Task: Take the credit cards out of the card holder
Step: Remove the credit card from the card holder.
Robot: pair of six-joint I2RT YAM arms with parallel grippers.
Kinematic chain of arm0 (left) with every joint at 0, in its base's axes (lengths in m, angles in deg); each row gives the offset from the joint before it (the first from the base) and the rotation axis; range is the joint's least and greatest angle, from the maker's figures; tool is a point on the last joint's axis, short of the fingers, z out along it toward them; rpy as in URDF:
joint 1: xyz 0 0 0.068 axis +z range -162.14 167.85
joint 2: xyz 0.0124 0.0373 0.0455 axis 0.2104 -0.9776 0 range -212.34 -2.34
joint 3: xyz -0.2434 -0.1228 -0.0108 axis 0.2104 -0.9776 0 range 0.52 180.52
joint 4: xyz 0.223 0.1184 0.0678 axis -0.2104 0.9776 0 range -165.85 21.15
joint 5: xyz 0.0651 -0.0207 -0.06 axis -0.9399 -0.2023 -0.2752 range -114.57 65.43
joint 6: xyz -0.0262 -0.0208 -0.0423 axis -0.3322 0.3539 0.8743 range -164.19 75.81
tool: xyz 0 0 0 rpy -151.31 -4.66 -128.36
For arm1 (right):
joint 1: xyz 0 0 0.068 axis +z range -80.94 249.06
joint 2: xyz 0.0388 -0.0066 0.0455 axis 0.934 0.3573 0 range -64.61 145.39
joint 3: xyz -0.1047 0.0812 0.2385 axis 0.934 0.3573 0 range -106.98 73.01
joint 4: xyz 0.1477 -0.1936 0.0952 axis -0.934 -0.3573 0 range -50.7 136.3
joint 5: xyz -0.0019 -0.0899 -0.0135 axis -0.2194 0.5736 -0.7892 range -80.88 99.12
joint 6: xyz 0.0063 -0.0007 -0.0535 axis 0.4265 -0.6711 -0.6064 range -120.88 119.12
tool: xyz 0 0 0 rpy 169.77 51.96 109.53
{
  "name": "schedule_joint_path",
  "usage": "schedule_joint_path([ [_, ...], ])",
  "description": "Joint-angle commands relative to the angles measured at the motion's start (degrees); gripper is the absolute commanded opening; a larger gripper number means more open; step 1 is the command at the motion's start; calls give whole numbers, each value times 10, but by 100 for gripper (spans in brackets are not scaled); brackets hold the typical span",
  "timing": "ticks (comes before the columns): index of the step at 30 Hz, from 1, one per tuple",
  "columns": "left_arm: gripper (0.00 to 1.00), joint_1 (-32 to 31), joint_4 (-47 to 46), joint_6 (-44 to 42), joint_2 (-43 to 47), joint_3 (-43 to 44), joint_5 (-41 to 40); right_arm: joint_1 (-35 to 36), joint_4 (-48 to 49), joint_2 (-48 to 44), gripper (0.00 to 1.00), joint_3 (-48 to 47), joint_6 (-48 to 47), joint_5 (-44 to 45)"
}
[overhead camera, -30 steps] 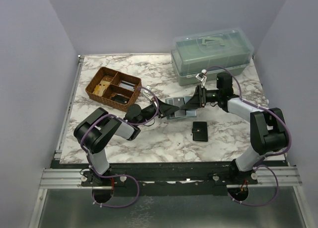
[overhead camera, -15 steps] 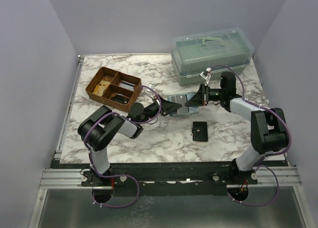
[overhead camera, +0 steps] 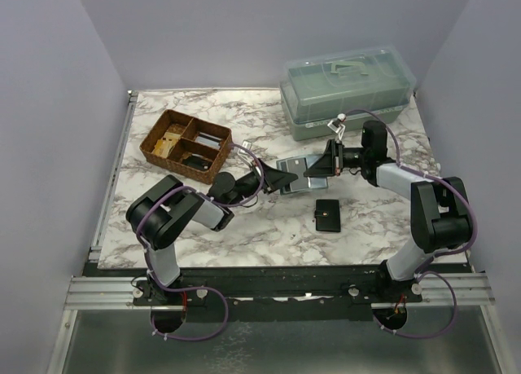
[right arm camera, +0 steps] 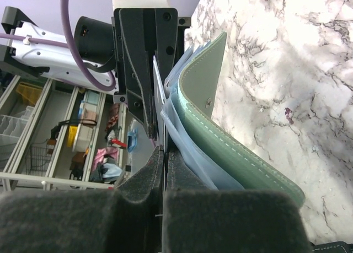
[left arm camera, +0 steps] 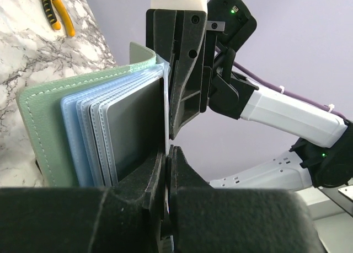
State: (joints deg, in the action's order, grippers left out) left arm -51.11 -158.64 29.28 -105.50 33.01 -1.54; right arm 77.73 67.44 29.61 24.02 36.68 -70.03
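Saw a marble table [overhead camera: 244, 227] bearing a clear lidded box [overhead camera: 348, 85] at the far right and a wicker basket [overhead camera: 186, 144] with compartments at the far left. Found both arms reaching inward to meet over the middle of the table. Found the card holder [left arm camera: 41, 132] between them, open like a book, with pale blue plastic sleeves [left arm camera: 88, 137] fanned from its sage cover. Placed it just beyond a black wallet [overhead camera: 327, 214] lying flat on the marble. Could not tell whether the holder touched the table. Caught the left gripper [left arm camera: 167, 154] pressed together on one thin sleeve at the holder's open edge. Caught the right gripper [right arm camera: 164, 151] likewise pinched onto a sleeve from the opposite side, the two sets of fingers nearly tip to tip. Made out a dark card [left arm camera: 135, 132] in the front sleeve, its colour lost in shade. Spotted yellow-handled pliers [left arm camera: 59, 16] on the marble behind, and a small snap [right arm camera: 208, 102] on the cover.
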Motion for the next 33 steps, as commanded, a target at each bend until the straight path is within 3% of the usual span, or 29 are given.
schedule_joint_path([
  [1,8,-5,-86,17,30,-11,41,7,36,-7,0,10,13,-2],
  [26,12,31,-117,35,64,-43,56,-4,58,0,0,17,33,-10],
  [33,6,34,-119,42,58,-38,62,-4,65,1,0,17,38,-14],
])
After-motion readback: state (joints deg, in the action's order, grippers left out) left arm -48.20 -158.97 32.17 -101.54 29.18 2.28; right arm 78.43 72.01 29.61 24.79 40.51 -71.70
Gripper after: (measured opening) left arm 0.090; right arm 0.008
